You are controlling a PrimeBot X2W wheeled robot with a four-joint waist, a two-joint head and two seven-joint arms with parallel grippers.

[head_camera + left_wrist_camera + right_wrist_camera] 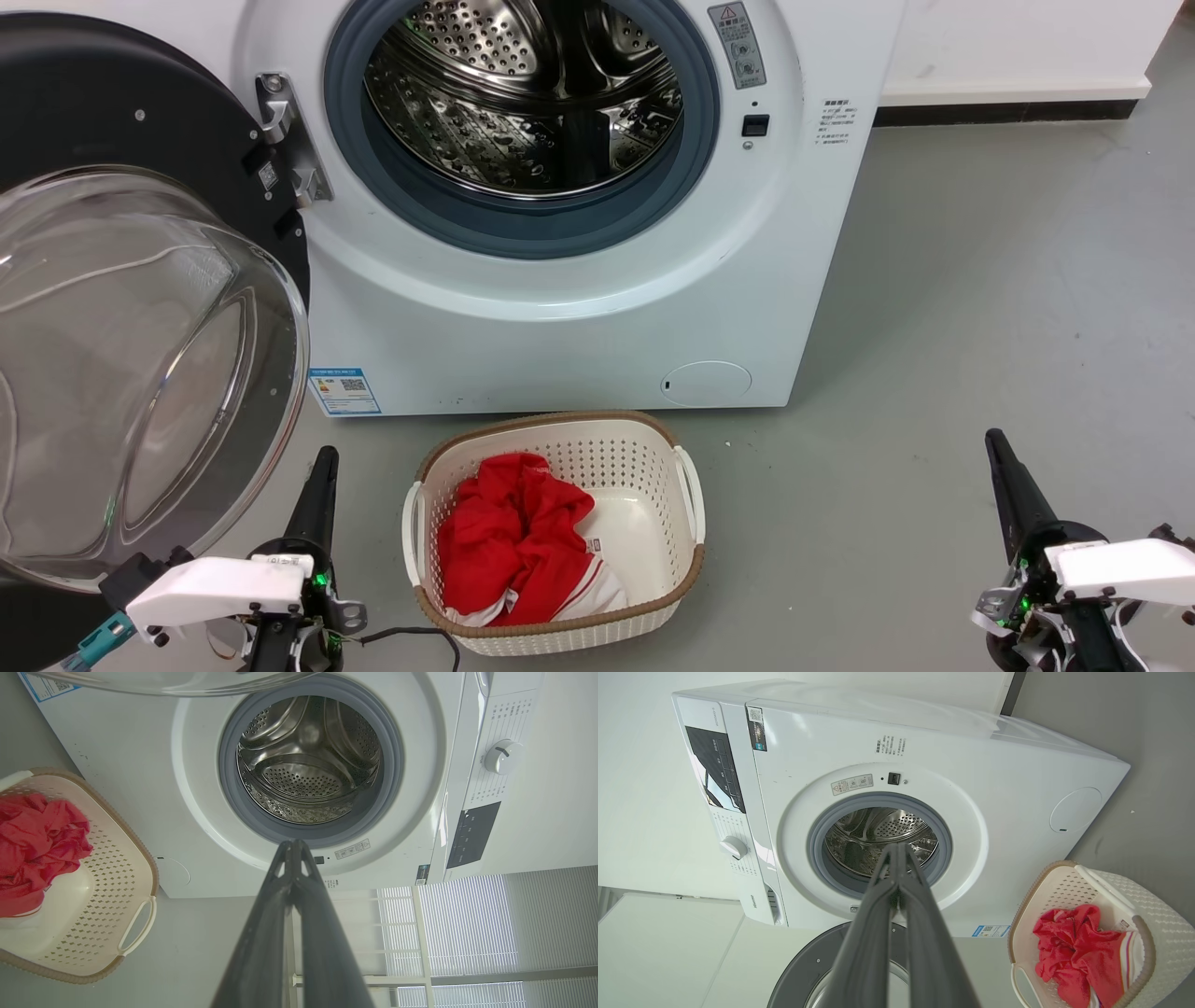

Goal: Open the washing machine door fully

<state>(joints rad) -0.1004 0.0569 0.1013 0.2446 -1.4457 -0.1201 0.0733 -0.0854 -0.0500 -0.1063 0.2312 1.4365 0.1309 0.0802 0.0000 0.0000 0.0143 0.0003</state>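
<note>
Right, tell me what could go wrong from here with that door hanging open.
1. The washing machine door looks swung wide; pushing it harder may strain its hinge.
2. Its glass bowl bulges out right beside the left tool; lifting that arm carelessly could knock the glass.
3. The laundry basket sits on the floor just before the washing machine; rolling forward could shove it.

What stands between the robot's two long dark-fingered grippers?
Head view: a white perforated plastic laundry basket with a brown rim, holding crumpled red cloth, stands between the left gripper and the right gripper.
</note>
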